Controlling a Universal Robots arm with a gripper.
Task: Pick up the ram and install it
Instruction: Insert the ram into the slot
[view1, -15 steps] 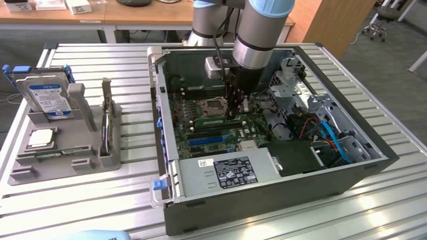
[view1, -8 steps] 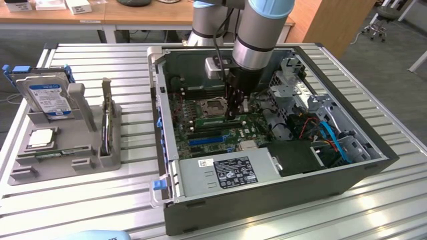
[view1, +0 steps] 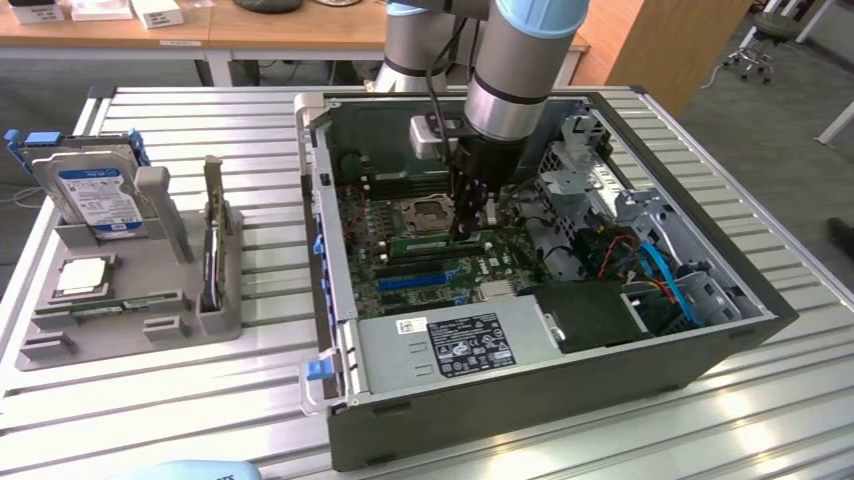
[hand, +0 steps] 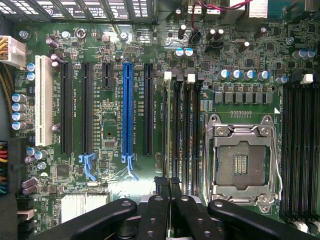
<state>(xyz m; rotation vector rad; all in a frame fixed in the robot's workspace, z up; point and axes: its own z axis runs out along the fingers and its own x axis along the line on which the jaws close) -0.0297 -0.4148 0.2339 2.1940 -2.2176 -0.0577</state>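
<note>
Case (view1: 534, 400): matt dark grey painted sheet metal; table (view1: 200, 420): ribbed bare aluminium, satin sheen. Tray (view1: 147, 262) at 9 o'clock of the case in the exterior view: matt grey plastic. Motherboard (hand: 115, 40): glossy green laminate, 1 blue plastic slot (hand: 128, 110), 1 white slot (hand: 43, 100), bright metal socket frame (hand: 243, 131); gripper fingers (hand: 159, 215) matt black.

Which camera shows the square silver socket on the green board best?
The wrist view. It looks straight down on the processor socket, so its metal frame and the empty middle are plain. The exterior view shows the same socket much smaller and at a slant, deep inside the computer case.
</note>
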